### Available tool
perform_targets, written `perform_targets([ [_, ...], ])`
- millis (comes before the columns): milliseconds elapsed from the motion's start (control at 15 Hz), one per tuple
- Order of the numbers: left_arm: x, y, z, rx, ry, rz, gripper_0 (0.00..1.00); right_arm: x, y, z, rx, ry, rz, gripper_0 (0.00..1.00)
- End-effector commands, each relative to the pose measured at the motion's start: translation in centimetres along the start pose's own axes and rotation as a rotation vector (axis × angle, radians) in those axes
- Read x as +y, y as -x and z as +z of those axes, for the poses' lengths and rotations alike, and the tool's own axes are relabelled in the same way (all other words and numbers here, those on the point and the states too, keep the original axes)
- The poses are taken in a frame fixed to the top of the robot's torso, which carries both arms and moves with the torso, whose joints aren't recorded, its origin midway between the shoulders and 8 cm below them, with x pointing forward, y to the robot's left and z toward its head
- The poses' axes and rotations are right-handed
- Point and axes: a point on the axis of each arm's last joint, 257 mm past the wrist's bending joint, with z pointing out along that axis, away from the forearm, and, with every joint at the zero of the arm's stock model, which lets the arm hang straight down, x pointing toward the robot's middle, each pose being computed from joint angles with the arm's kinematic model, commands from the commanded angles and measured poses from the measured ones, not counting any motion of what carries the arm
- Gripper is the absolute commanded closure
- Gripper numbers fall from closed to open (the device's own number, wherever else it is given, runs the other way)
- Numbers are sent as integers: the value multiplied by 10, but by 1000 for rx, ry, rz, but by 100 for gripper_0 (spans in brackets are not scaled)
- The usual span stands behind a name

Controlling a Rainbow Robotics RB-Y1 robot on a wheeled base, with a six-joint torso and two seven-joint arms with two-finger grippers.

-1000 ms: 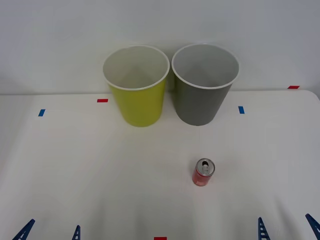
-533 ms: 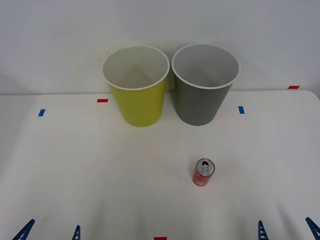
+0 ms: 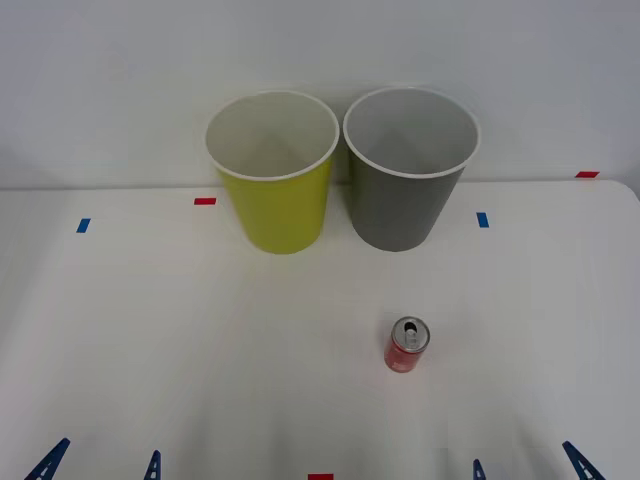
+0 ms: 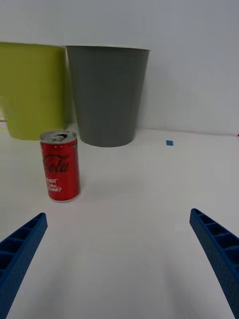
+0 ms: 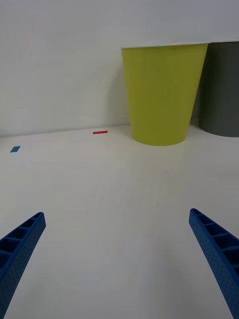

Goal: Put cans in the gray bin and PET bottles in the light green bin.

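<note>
Front view, left to right: left gripper (image 3: 100,463) parked, fingers spread; light green bin (image 3: 273,170); gray bin (image 3: 410,166); Coca-Cola can (image 3: 407,345) upright on table (image 3: 150,330). Right gripper (image 3: 527,464), spread, has shifted left toward can, so approach is probably starting.

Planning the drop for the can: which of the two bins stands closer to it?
The gray bin, on the robot's right. The can stands upright almost straight in front of it; the green bin sits farther left.
</note>
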Motion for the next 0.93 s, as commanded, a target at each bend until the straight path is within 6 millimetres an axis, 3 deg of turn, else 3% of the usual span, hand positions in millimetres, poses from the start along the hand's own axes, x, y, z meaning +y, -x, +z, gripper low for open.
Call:
perform_targets([
  [67,0,0,0,0,0,0,0,24,-10,20,25,14,1,0],
  [333,0,0,0,0,0,0,0,37,-11,49,20,6,-4,0],
  [933,0,0,0,0,0,0,0,63,-12,96,-5,-29,12,0],
])
